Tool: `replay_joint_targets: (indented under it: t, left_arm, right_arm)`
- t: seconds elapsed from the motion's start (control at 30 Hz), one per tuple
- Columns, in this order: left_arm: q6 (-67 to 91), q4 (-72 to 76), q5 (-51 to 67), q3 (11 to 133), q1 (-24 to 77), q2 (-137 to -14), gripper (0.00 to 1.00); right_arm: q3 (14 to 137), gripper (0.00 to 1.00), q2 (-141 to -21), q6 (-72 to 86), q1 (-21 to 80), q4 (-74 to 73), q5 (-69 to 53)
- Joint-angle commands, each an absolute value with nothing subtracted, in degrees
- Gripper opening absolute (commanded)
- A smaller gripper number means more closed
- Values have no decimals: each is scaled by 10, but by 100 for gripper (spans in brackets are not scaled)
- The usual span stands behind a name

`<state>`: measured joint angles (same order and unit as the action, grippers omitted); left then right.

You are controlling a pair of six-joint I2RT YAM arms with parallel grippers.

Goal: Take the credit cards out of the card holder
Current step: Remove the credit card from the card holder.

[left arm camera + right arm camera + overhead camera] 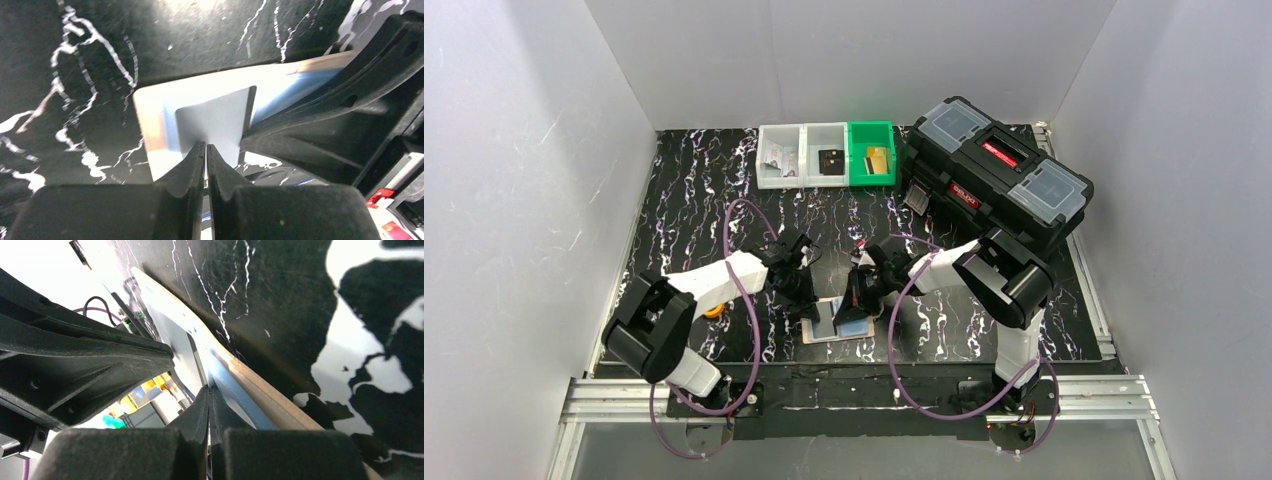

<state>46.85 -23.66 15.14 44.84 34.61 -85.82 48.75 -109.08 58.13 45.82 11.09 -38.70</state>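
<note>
The cream card holder point(821, 331) lies open on the black marbled table near the front, between both arms. My left gripper point(808, 301) is shut on a thin pale flap of the holder point(215, 120), pinched at the fingertips point(199, 150). My right gripper point(857, 300) is shut at the holder's pale blue lining point(857, 324). In the right wrist view the blue lining point(235, 390) lies along the holder's tan edge point(265, 395). It also shows in the left wrist view point(295, 90). No tan-gold card shows in the holder.
A large black toolbox point(999, 175) stands at the back right. Two white bins point(782, 155) and a green bin point(871, 152) holding a tan-gold flat item stand at the back. A small orange object point(714, 310) lies by the left arm.
</note>
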Motion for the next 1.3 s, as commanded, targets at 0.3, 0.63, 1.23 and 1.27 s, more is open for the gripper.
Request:
replay_joint_targets:
  t: [0.3,0.63,1.23,1.27]
  left_arm:
    - [429,-316,109,436,337,-795,6]
    - [429,-276,129,441,339,-855,1]
    - [456,-291,98,434,351,-890,0]
    - [457,-296,93,434,351,-892,0]
  right_arm:
    - [462,1,-1095,588,458,114,-351]
    - [462,17,-1095,586,457,115,-351]
    - [457,10,-1099,590,457,128,-353]
    - [452,8,-1097,589,456,129,-350]
